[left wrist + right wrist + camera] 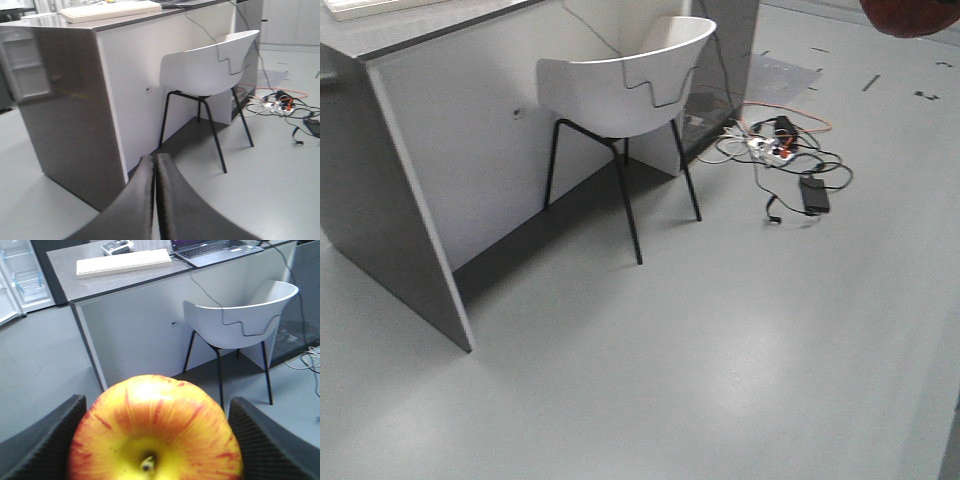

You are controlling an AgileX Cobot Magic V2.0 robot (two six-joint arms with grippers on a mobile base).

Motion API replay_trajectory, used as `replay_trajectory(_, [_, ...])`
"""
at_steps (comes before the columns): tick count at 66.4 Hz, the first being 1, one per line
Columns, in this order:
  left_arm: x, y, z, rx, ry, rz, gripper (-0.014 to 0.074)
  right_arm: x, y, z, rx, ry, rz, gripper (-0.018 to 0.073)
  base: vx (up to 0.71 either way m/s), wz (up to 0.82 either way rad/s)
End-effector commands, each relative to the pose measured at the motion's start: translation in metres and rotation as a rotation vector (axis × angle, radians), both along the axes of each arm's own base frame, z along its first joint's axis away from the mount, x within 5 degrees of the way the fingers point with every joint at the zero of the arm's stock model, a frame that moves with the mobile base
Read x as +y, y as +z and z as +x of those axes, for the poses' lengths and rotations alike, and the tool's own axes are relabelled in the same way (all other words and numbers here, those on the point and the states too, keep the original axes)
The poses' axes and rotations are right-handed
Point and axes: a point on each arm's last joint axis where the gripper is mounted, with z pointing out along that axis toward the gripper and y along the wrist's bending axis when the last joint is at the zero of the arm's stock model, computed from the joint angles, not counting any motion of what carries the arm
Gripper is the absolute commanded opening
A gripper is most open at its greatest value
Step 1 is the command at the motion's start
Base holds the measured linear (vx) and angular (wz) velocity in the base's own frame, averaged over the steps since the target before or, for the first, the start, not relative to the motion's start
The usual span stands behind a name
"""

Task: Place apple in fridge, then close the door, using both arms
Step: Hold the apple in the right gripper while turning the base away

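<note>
The apple (155,430), red-streaked with a yellow patch round the stem, fills the lower middle of the right wrist view. My right gripper (157,402) is shut on it, one dark ribbed finger against each side. A dark red blob (910,15) at the top right corner of the front view looks like the same apple. My left gripper (155,161) is shut on nothing, its fingers pressed together above the floor near the counter's corner. The fridge (22,277) shows far off at the top left, white inside with clear bins. I cannot tell the door from the cabinet.
A grey-topped counter (85,275) with white panels carries a pale keyboard (122,262) and a laptop (210,250). A white shell chair (630,90) on black legs stands against it. Cables and a power strip (780,155) lie on the grey floor to the right.
</note>
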Motion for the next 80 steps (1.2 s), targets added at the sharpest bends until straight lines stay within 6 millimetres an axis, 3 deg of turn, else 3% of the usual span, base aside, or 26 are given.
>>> replay_trajectory(1, [0.0003,0.0028,0.0001,-0.078,0.005,-0.006,-0.0008,-0.0008,0.0223,-0.0109,-0.116,-0.024,0.04,0.0141,0.01,0.32])
replay_trajectory(80, [0.0003,0.0028,0.0001,-0.078,0.005,-0.006,-0.0008,-0.0008,0.0223,-0.0109,-0.116,-0.024,0.04,0.0141,0.05,0.35])
